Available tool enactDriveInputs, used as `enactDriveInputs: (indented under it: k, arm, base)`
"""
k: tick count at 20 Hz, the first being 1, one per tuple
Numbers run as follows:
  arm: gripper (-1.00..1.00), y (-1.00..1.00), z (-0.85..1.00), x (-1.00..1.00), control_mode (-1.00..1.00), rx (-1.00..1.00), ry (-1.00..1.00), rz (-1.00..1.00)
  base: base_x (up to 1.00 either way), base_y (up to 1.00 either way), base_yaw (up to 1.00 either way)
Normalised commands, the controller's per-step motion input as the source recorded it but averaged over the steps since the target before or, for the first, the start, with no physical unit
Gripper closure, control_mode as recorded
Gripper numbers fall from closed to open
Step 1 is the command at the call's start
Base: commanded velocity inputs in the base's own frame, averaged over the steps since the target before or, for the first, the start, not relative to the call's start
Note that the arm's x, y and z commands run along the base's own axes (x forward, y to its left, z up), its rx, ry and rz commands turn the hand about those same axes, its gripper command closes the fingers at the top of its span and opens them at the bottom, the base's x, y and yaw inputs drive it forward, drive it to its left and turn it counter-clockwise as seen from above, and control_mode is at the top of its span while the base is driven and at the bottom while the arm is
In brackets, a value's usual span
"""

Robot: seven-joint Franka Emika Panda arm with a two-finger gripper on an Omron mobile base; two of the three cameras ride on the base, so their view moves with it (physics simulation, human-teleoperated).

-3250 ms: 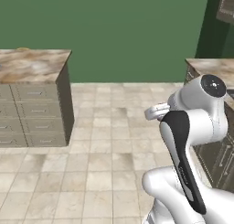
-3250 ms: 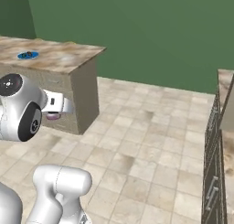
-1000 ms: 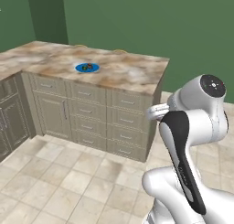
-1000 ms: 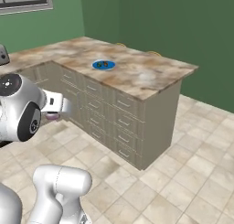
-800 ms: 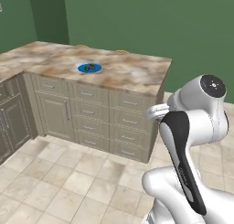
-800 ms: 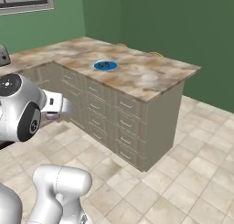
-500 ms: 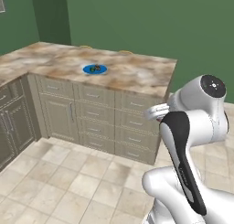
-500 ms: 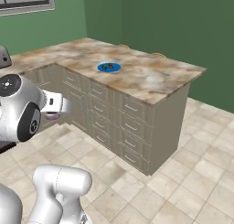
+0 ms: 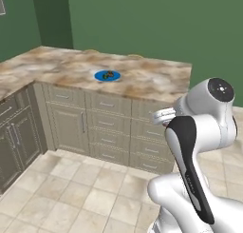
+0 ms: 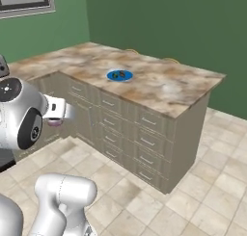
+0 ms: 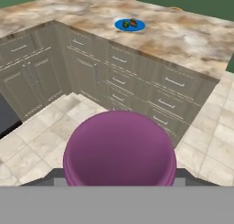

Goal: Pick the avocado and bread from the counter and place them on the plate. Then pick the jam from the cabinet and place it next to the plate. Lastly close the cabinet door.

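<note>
The beige-and-brown marbled stone table point(image 9: 142, 77) stands over beige drawers with silver bar handles point(image 10: 144, 120), before a dark green wall point(image 9: 142, 23), on a pale tiled floor point(image 9: 71, 194). The flat bright blue plate point(image 9: 107, 75) on it carries the dark green avocado point(image 11: 125, 24) and tan-brown bread point(image 11: 133, 22). My gripper point(image 11: 119, 173) holds a round purple-topped jar point(image 11: 119, 152).

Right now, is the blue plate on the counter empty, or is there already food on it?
Not empty. The plate on the counter carries two small lumps: the dark green avocado and the brown bread beside it.
</note>
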Motion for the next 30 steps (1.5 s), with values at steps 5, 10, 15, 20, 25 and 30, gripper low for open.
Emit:
enactDriveInputs:
  k: [5, 10, 15, 20, 25, 30]
  arm:
    - [1.0, 0.0, 0.0, 0.0, 1.0, 0.0, 0.0, 0.0]
    - [1.0, 0.0, 0.0, 0.0, 1.0, 0.0, 0.0, 0.0]
    - [1.0, 0.0, 0.0, 0.0, 1.0, 0.0, 0.0, 0.0]
    - [1.0, 0.0, 0.0, 0.0, 1.0, 0.0, 0.0, 0.0]
    - [1.0, 0.0, 0.0, 0.0, 1.0, 0.0, 0.0, 0.0]
    - [1.0, 0.0, 0.0, 0.0, 1.0, 0.0, 0.0, 0.0]
  base:
    - [0.59, 0.33, -0.15]
    - [0.62, 0.28, -0.17]
    - [0.64, 0.24, -0.18]
    - [0.64, 0.2, -0.19]
    - [0.63, 0.22, -0.19]
    - [0.63, 0.18, -0.19]
